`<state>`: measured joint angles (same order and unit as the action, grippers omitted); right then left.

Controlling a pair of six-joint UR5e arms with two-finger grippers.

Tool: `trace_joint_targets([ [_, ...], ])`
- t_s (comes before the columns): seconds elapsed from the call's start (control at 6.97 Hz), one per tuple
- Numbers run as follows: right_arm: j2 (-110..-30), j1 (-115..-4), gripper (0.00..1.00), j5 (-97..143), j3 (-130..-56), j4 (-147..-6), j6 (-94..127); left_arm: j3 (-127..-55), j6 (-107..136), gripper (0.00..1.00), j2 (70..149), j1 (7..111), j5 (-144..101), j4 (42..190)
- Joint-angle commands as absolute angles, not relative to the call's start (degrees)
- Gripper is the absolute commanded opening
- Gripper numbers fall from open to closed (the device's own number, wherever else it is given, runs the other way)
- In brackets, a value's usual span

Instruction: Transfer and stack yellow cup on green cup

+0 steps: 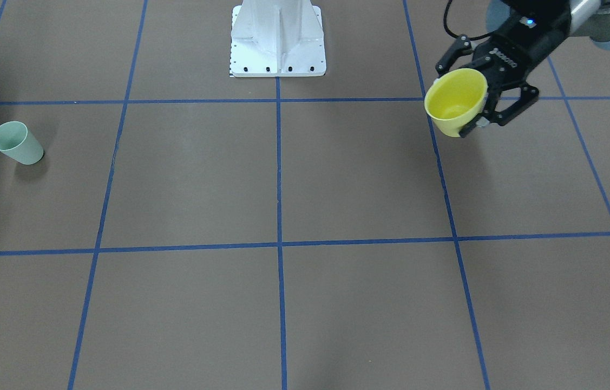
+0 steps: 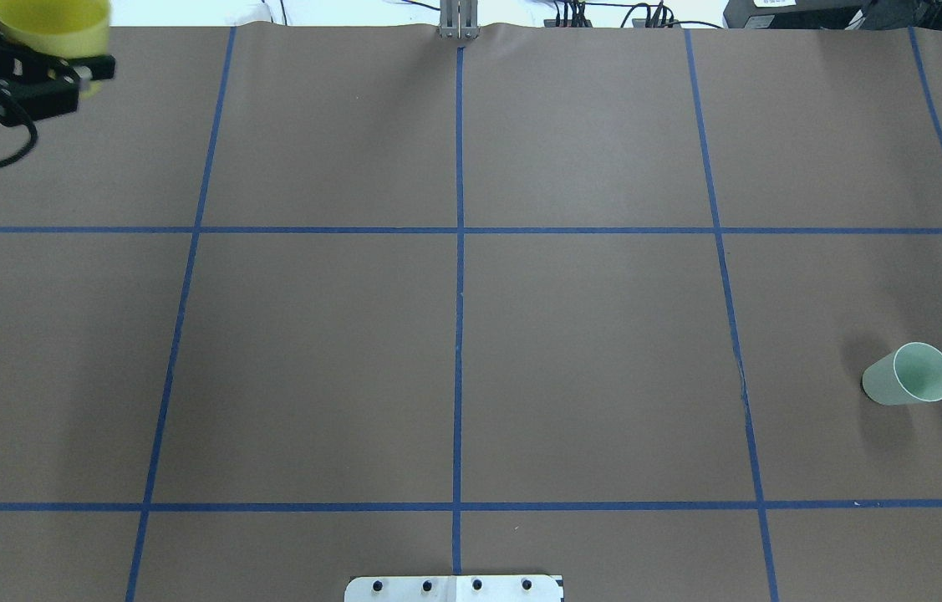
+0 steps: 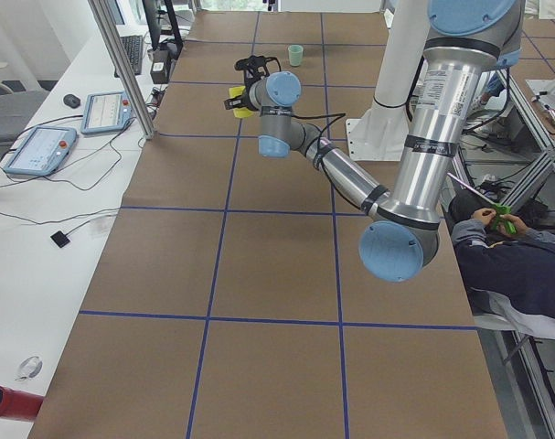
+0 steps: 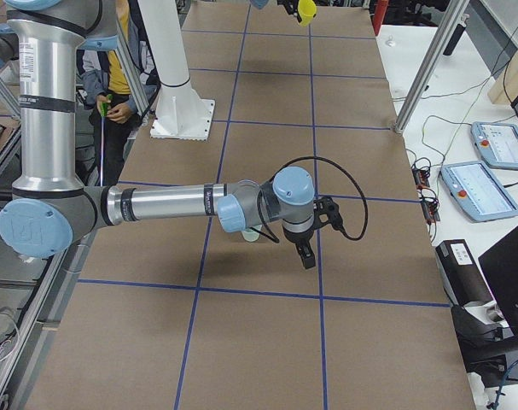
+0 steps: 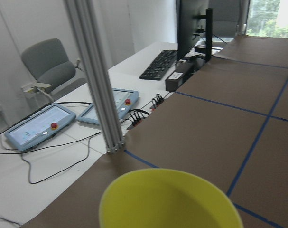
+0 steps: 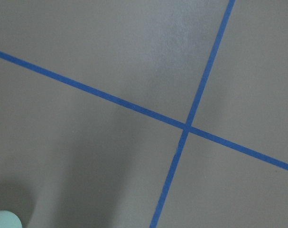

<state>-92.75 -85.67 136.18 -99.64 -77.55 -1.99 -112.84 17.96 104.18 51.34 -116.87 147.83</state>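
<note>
My left gripper is shut on the yellow cup, which it holds tilted above the table near the robot's left far corner. That cup also fills the bottom of the left wrist view as a yellow rim, and it shows at the top left of the overhead view. The green cup stands upright on the brown table on the robot's right side. My right gripper hangs above the table close to the green cup; it is open. A sliver of green cup shows in the right wrist view.
The white robot base sits at the table's middle edge. Blue tape lines divide the brown surface into squares. An aluminium post and control tablets stand beside the edge opposite the base. A seated person is behind the robot.
</note>
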Motion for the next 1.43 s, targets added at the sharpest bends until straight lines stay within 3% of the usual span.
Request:
trace_joint_targets([
  [0.0,-87.9,-83.8,1.0,139.0,-100.1,-77.5,6.7,-110.8,17.4,0.09,105.9,40.5,-117.2,152.0],
  [0.72,-73.6,-68.0,1.0,138.9,-109.0,-77.3,44.8,-94.3,12.3,0.15,116.3,33.7,-116.0,162.7],
  [1.29,-64.3,-56.4,1.0,138.2,-112.4,-71.2,64.3,-92.5,12.4,0.18,116.5,32.4,-113.5,164.6],
])
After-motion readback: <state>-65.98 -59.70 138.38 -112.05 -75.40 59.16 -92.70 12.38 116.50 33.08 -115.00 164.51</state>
